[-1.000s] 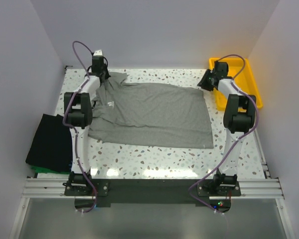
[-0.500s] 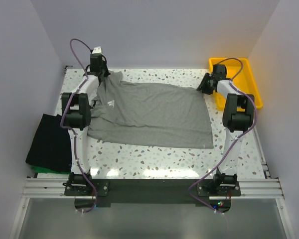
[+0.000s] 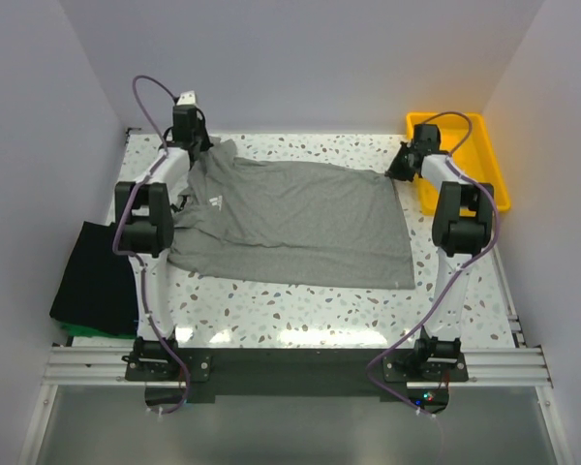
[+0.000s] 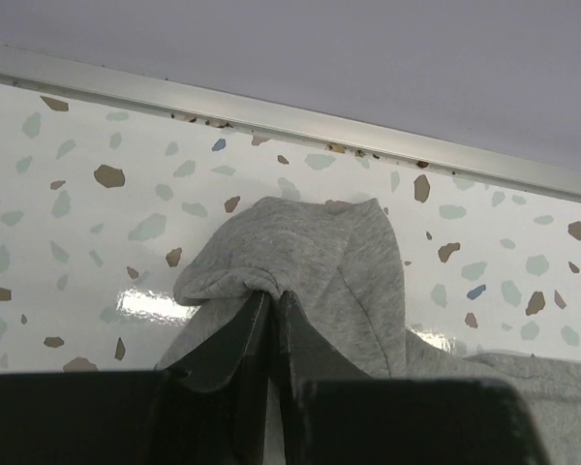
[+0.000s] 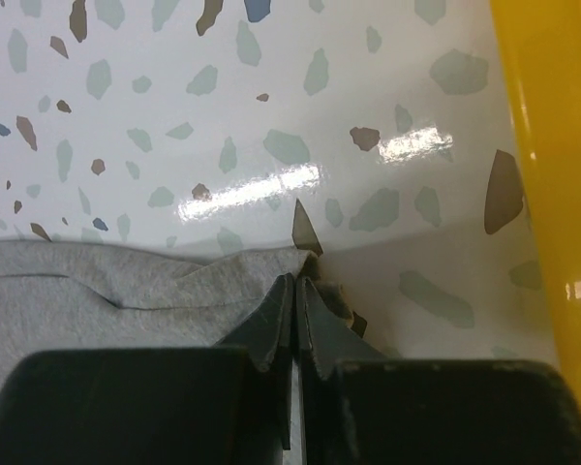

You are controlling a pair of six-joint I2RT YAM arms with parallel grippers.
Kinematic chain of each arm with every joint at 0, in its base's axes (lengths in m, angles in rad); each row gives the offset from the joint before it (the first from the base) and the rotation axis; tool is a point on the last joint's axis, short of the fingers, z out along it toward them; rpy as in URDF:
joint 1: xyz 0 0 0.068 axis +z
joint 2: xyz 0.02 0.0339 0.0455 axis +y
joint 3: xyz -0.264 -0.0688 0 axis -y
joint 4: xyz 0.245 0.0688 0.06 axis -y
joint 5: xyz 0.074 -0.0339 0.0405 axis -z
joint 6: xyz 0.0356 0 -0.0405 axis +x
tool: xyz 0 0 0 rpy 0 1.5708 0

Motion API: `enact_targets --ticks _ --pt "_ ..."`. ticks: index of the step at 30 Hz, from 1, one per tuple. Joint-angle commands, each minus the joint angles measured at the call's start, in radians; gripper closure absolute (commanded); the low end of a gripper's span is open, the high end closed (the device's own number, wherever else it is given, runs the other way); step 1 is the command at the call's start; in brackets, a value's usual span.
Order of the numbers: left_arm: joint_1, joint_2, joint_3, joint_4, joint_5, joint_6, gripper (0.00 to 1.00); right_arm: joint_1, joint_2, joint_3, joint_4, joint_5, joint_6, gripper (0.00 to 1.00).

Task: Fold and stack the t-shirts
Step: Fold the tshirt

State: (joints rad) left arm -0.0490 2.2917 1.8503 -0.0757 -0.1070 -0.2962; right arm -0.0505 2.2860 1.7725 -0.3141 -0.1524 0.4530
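Note:
A heather-grey t-shirt point(image 3: 295, 223) with a small white chest logo lies spread flat across the speckled table. My left gripper point(image 3: 201, 147) is at its far left corner, shut on a bunched fold of the grey fabric point(image 4: 271, 271). My right gripper point(image 3: 397, 170) is at the shirt's far right corner, shut on the hem corner point(image 5: 271, 266). A folded black t-shirt point(image 3: 97, 276) rests on a green one point(image 3: 77, 331) at the table's left edge.
A yellow plastic tray point(image 3: 489, 160) stands at the far right, close beside my right gripper; its wall point(image 5: 552, 145) fills the right of the right wrist view. The table's back rail point(image 4: 271, 111) runs just beyond the left gripper. Walls enclose three sides.
My right gripper has gone from open to shut on the shirt's far right corner. The left gripper has risen slightly with its hold on the fabric.

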Motion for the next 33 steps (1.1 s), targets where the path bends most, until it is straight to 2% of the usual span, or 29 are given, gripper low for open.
enact_targets --ticks 1,12,21,24,29,33 --pt "-0.003 -0.106 -0.011 0.060 -0.008 -0.008 1.00 0.003 -0.074 0.007 0.027 0.008 -0.004 1.00" --pt "0.006 -0.230 -0.137 0.092 -0.031 -0.027 1.00 -0.009 -0.261 -0.189 0.181 0.071 0.004 1.00" --pt "0.009 -0.362 -0.259 0.093 -0.048 -0.058 1.00 -0.011 -0.345 -0.307 0.191 0.117 0.015 1.00" --pt "0.009 -0.412 -0.305 0.093 -0.059 -0.070 1.00 -0.012 -0.355 -0.337 0.188 0.125 0.029 0.93" --pt "0.009 -0.455 -0.350 0.085 -0.065 -0.072 1.00 -0.012 -0.352 -0.372 0.188 0.094 0.046 0.93" --pt "0.009 -0.480 -0.410 0.085 -0.069 -0.089 1.00 -0.011 -0.399 -0.468 0.217 0.094 0.065 0.93"
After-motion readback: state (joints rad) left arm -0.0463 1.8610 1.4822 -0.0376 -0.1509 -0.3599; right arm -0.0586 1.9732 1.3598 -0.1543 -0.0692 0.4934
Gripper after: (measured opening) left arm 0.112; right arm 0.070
